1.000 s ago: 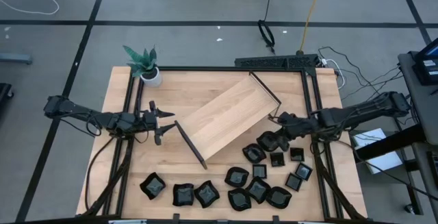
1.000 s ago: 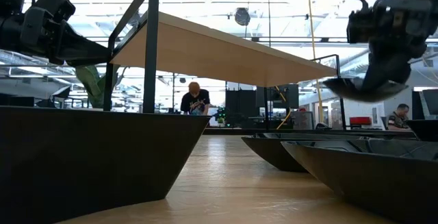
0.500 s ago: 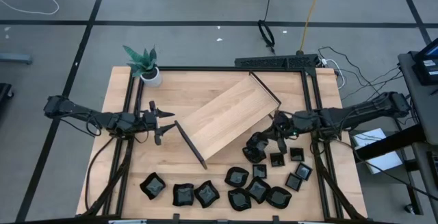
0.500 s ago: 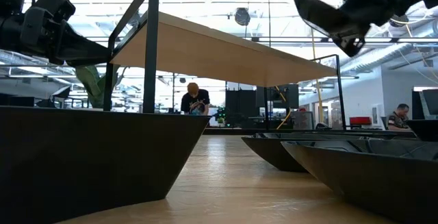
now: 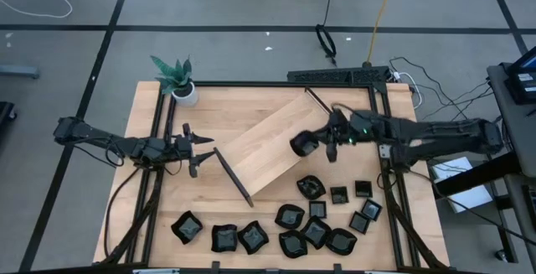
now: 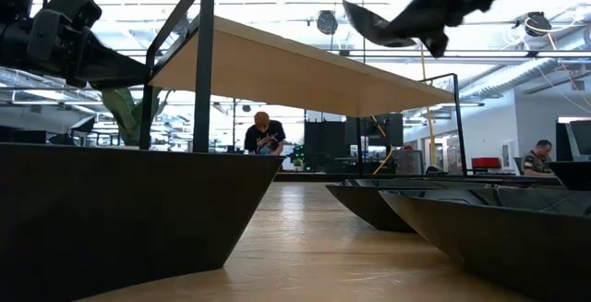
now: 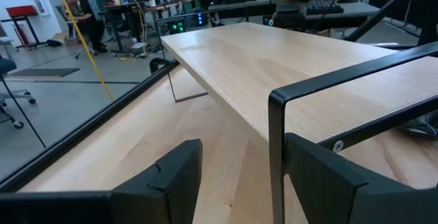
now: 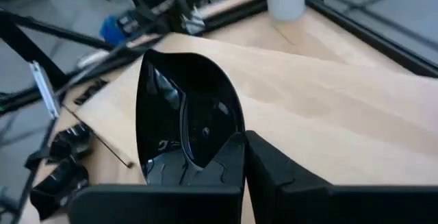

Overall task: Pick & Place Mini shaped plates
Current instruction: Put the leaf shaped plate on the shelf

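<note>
A pale wooden tray with black end rails lies slantwise mid-table. My right gripper hangs over the tray's right end, shut on one glossy black mini plate, which also shows in the low view and the right wrist view. Several more black plates lie on the table near its front edge. My left gripper is open and level at the tray's left end. Its fingers stand on either side of the rail's upright post; I cannot tell whether they touch it. My right gripper pinches the plate's rim between its two fingers. The fingers come from the table's right side, slanting a little downward. The plate is lifted clear above the tray's board, tipped up on edge, its hollow side showing in the wrist view.
A small potted plant stands at the far left corner. A black frame runs along the table's edges. In the low view, dark plates fill the foreground. People sit in the room behind the table.
My right gripper has risen and gone from the group of plates at the right toward the table's left and far side, out over the tray's right end. Its wrist has rolled, so the plate, first held level, is now tipped on edge.
</note>
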